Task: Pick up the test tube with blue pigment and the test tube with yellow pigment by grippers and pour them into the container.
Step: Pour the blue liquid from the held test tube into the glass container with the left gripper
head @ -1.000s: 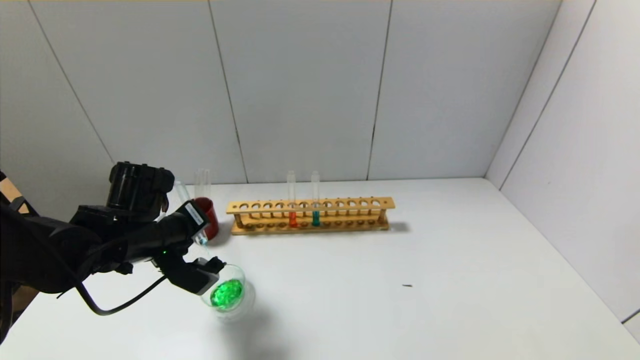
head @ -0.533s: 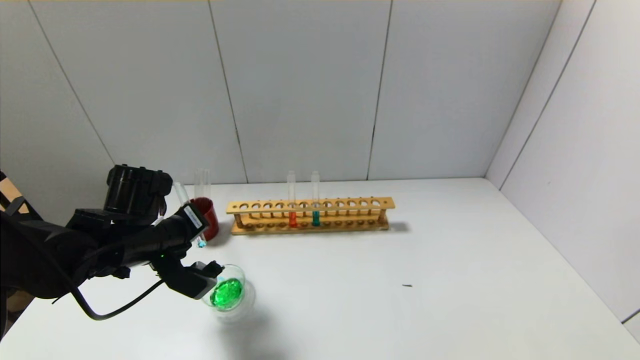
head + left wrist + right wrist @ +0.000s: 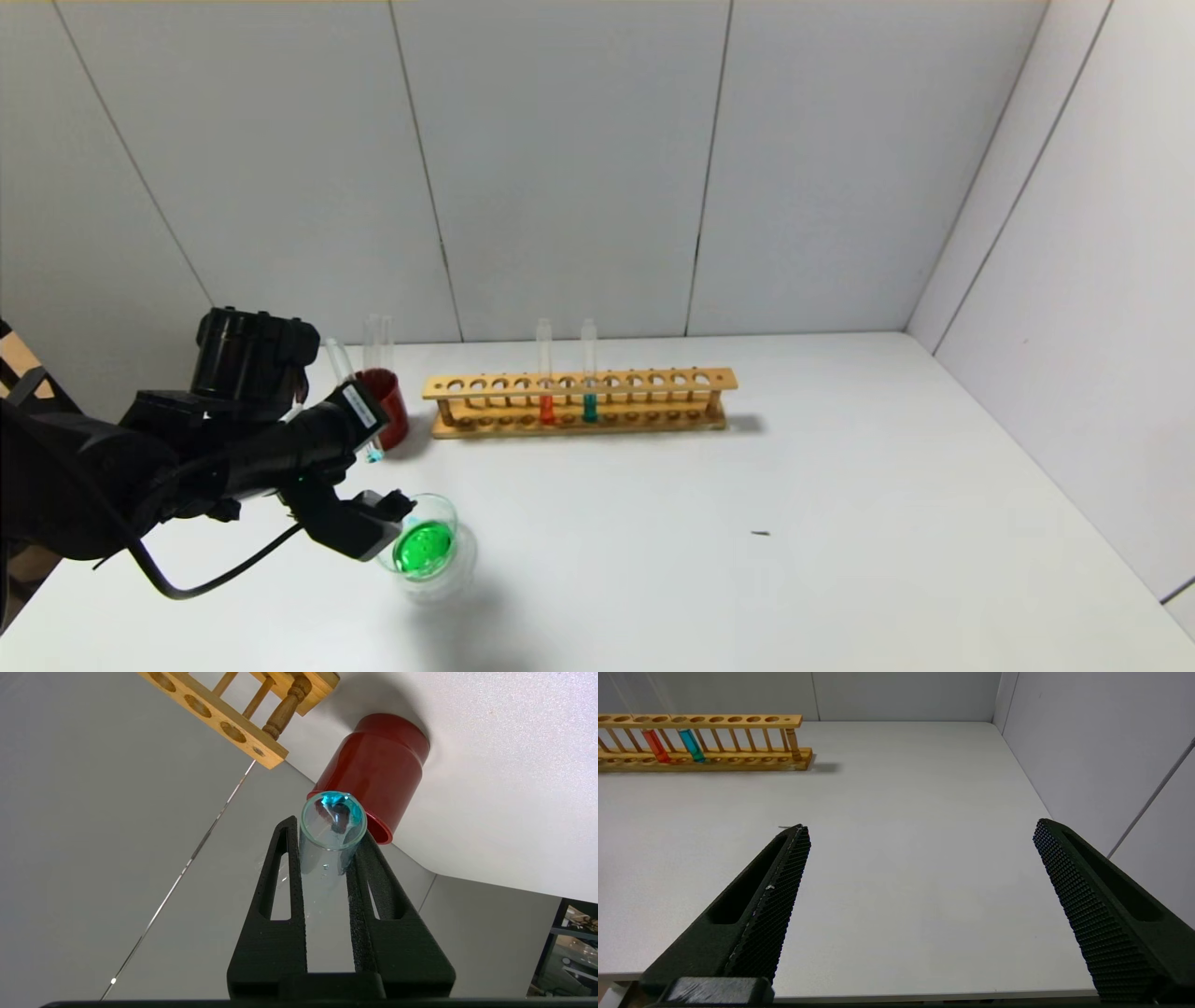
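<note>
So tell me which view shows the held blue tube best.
Left wrist view: the test tube with blue pigment sits close-up between the left tool's fingers, blue residue visible. Head view shows only its two ends, the middle hidden by the arm. Right wrist view misses it.

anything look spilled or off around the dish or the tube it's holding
No spill shows on the table. The left gripper grips the test tube with blue pigment, nearly drained, only a blue film left at its bottom. The container holds green liquid. The right gripper hangs open, idle.
</note>
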Available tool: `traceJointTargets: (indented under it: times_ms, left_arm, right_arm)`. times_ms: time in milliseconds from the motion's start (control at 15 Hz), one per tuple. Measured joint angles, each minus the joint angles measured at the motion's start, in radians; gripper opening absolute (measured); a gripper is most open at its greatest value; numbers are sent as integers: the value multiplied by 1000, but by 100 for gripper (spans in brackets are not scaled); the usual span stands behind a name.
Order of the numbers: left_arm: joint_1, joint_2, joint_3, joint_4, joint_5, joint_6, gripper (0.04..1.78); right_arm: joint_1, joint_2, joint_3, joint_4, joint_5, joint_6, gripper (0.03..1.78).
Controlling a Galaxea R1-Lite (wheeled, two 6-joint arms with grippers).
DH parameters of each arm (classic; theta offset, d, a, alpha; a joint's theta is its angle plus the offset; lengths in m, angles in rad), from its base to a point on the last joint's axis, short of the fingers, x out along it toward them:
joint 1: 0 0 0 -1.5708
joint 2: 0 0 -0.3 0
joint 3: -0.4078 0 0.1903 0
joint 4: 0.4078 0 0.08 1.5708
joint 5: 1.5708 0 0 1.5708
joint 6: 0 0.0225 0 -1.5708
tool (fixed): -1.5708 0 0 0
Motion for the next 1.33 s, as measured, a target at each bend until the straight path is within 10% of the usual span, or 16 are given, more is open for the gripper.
traceJointTargets:
  times_ms: [1333]
  left_arm:
    - [-5,-47,45,-96,53,117,31]
  right_arm:
    - [0,0,0,0,0,0,175]
